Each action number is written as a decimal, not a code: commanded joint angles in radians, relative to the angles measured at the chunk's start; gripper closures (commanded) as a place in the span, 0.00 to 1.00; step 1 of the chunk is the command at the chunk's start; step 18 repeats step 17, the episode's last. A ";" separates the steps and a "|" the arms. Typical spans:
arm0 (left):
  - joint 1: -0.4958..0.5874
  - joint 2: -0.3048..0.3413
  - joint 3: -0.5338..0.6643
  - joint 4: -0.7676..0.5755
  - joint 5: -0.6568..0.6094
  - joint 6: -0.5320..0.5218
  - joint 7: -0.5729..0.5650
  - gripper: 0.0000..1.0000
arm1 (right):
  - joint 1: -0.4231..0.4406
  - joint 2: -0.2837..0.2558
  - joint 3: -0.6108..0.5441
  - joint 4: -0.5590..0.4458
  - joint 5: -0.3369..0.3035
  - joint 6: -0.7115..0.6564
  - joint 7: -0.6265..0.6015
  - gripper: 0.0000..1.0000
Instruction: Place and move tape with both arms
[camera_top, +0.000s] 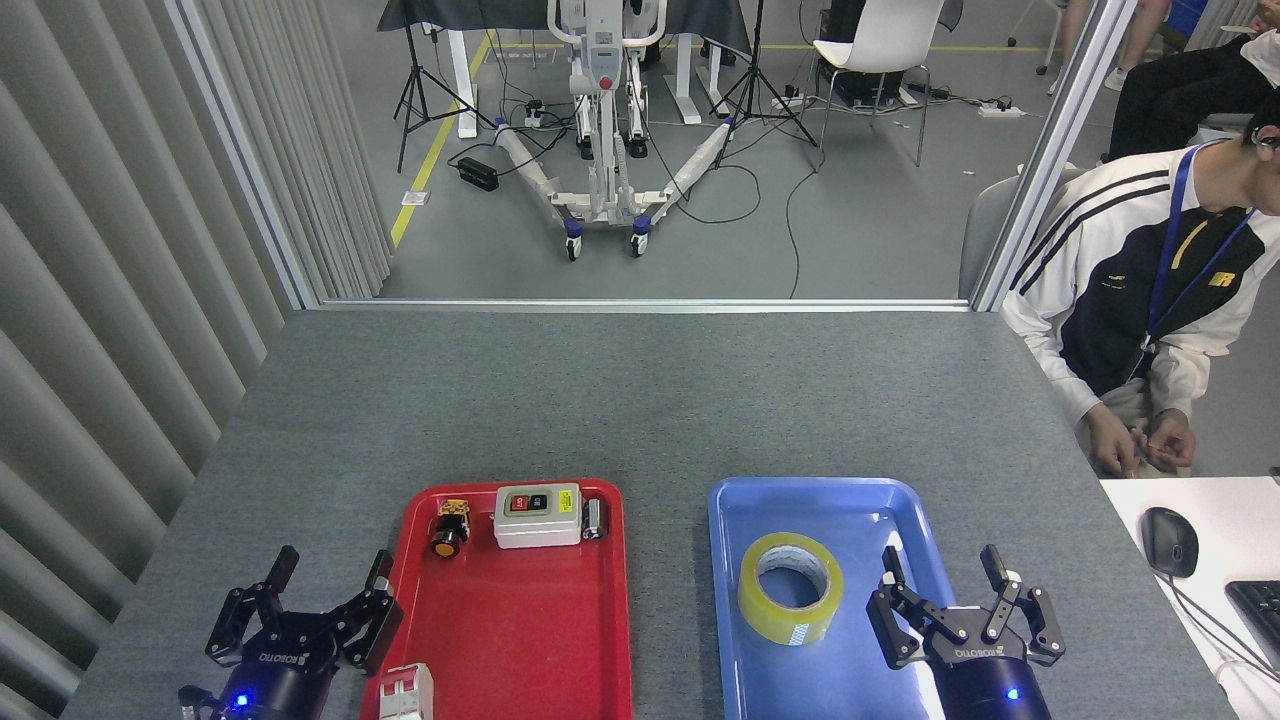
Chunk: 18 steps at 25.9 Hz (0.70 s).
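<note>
Two black robot pincers rise from the bottom edge, fingers pointing up and away. The left pincer (328, 572) has its fingers spread apart, holding nothing. The right pincer (941, 573) is likewise spread wide and empty, white lettering across its palm.
</note>
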 joint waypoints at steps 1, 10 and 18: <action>0.006 0.006 -0.001 -0.001 0.013 -0.004 -0.003 0.00 | 0.014 0.020 0.001 0.002 -0.002 0.001 0.002 0.00; -0.002 -0.009 -0.003 -0.008 0.016 -0.007 0.001 0.00 | 0.074 0.025 0.004 -0.010 -0.004 -0.005 -0.003 0.00; 0.003 -0.028 0.002 -0.020 0.011 -0.004 0.003 0.00 | 0.074 0.026 0.004 -0.012 -0.004 -0.005 -0.005 0.00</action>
